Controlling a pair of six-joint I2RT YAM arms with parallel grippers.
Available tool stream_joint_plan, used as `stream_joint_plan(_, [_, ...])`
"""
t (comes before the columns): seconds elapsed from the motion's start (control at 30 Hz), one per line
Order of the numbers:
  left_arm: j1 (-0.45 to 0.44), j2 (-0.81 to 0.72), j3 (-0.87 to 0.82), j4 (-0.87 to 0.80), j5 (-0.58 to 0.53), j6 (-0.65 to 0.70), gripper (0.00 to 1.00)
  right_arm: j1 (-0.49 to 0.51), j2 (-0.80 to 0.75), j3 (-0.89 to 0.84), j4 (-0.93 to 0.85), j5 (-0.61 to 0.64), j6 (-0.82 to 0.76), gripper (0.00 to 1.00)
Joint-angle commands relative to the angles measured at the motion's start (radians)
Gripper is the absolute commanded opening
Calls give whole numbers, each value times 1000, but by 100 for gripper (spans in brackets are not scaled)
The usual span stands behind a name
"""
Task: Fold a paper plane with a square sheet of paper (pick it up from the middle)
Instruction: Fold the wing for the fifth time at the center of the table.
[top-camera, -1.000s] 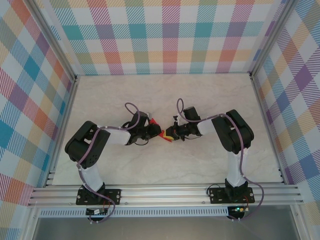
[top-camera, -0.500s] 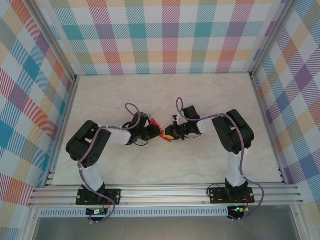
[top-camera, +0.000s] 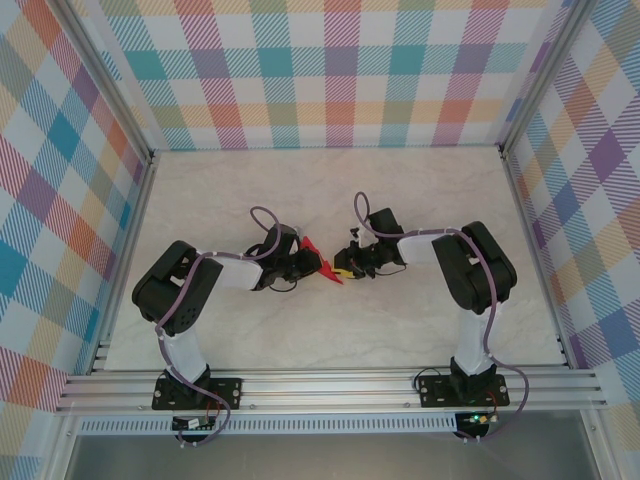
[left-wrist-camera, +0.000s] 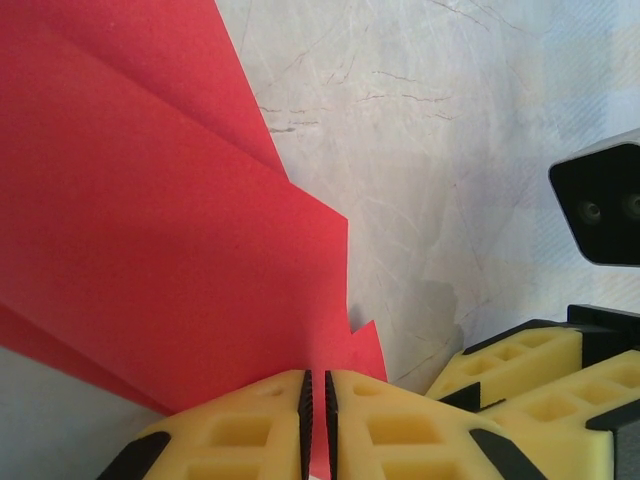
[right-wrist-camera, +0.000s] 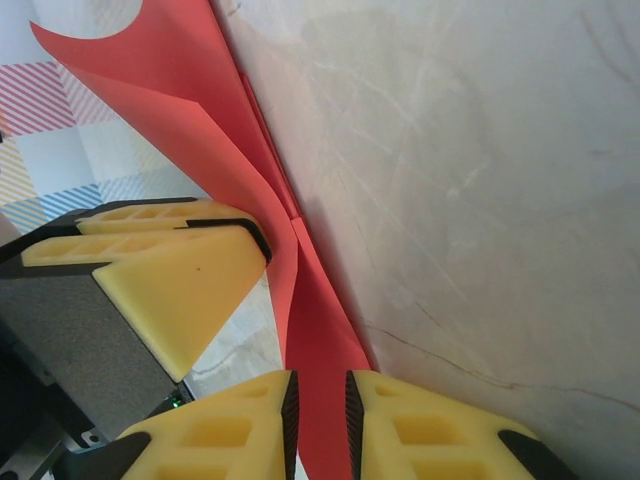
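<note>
While pinching the square sheet of paper (left-wrist-camera: 150, 230) in left pincer (left-wrist-camera: 316, 400) — long axis toward upper left; right pincer (right-wrist-camera: 318, 390) slightly parted astride it.

So the square sheet of paper (top-camera: 326, 266) wasn't a flat square, it was a small creased red shape with a sharp point, sitting around the middle of the table (top-camera: 430, 200). From the left wrist it fanned out in a few overlapping red layers with crisp edges, with its lower edge pinched tight in the left end effector (left-wrist-camera: 317, 390). A narrow strip ran between the fingers of the right end effector (right-wrist-camera: 318, 390), but I couldn't tell if those were actually squeezing it.
</note>
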Motion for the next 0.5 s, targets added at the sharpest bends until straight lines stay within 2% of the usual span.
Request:
stream_joint_plan(0.0, [-8, 31, 5, -77, -38, -4, 16, 5, -24, 28, -50, -29, -66, 25])
stream_joint_plan(0.27, [-8, 35, 13, -89, -44, -9, 16, 33, -24, 52, -107, -23, -136, 27])
stream_joint_plan(0.47, [-8, 34, 18, -100, -52, -11, 16, 34, -12, 48, -150, 33, -148, 13])
